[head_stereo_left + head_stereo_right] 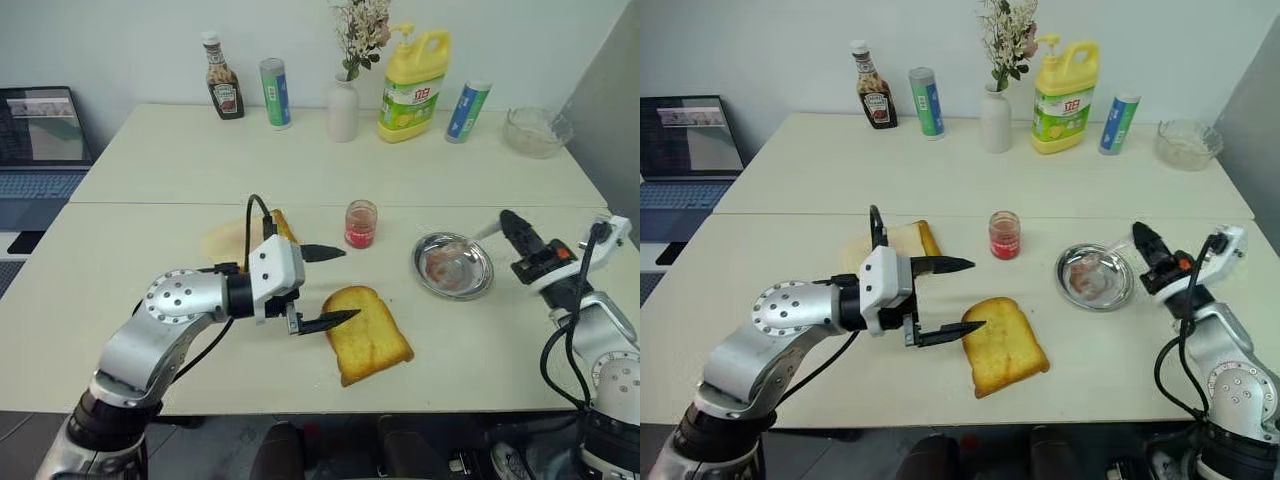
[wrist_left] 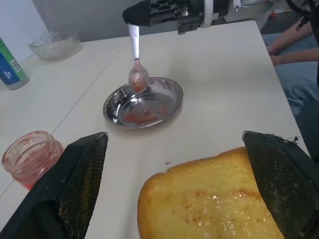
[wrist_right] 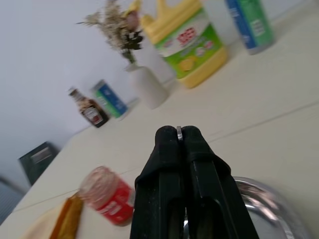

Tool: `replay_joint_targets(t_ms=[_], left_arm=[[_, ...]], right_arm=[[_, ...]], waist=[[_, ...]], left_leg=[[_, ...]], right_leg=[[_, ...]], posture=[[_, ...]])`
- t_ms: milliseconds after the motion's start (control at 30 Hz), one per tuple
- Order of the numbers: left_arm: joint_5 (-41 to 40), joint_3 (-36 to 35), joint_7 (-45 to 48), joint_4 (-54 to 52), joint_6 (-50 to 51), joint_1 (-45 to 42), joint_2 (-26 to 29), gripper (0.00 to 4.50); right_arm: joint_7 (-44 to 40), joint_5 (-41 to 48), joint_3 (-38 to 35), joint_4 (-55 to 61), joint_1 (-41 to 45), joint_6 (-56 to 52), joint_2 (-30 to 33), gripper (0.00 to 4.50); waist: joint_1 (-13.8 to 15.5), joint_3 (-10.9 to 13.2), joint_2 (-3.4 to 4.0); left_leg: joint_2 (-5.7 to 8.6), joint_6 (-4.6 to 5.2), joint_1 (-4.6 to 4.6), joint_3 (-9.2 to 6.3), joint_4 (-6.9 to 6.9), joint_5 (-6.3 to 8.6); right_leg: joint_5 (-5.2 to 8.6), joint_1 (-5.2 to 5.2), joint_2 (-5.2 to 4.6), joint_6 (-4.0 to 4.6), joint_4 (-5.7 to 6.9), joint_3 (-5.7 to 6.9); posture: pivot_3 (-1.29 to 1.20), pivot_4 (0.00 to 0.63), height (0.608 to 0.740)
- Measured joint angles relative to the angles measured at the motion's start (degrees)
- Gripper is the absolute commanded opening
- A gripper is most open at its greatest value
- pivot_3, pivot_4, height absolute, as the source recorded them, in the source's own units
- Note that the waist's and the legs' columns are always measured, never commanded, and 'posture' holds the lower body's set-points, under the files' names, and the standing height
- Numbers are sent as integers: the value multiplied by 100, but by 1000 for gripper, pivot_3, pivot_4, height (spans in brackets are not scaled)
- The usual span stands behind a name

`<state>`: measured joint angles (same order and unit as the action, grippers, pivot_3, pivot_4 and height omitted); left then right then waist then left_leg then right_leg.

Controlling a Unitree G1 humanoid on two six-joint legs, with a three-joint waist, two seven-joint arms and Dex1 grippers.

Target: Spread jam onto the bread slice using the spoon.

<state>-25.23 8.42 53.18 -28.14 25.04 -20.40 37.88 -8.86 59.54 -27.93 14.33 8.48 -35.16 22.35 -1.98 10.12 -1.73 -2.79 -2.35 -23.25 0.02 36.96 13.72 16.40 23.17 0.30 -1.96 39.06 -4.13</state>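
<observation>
Golden-yellow toasted bread slice (image 1: pixel 368 333) with a darker orange-brown crust is lying flat on the pale surface (image 1: pixel 150 180), close to its near edge, with bare room around it on three sides. Left end effector (image 1: pixel 325 285) is hovering just beside the slice's left edge, its two black fingers (image 1: pixel 322 252) standing wide apart and holding nothing. Small clear glass jar of red jam (image 1: pixel 360 223) is standing upright behind the slice, apart from it. Round steel dish (image 1: pixel 453 265), smeared red inside, is sitting to the right of the jar with open surface between them. Right end effector (image 1: pixel 513 226) is hanging beside the dish's right rim, fingers pinched tight on the thin handle of the small silver metal spoon (image 2: pixel 137 72), whose reddened bowl is hanging over the dish. Paler beige-faced slice (image 1: pixel 240 236) is lying behind the left arm. Bottles and a white vase (image 1: pixel 342 108) are lining the far edge.
</observation>
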Motion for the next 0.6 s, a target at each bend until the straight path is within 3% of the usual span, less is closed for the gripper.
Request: replay_joint_targets(t_ms=[367,467,600], left_arm=[[274,307,11,214,-38,-240,-197,4500],[316,310,-8,212,-38,-240,-219,4500],[362,356,-27,206,-16,-240,-250,4500]], right_arm=[[-314,-687,8,-1622,616,302,-23,25],[-355,-772,22,-1764,634,214,-18,742],[-391,-902,102,-1878,546,102,-25,2123]], waist=[[-3,-1,6],[4,-1,6],[4,-1,7]], left_leg=[[0,0,1,2,0,0],[0,0,1,2,1,0],[0,0,1,3,0,0]], right_leg=[[0,0,1,1,1,-3],[-1,-1,0,1,1,-2],[0,-1,0,1,1,-4]], posture=[[0,150,740],[0,150,740],[0,150,740]])
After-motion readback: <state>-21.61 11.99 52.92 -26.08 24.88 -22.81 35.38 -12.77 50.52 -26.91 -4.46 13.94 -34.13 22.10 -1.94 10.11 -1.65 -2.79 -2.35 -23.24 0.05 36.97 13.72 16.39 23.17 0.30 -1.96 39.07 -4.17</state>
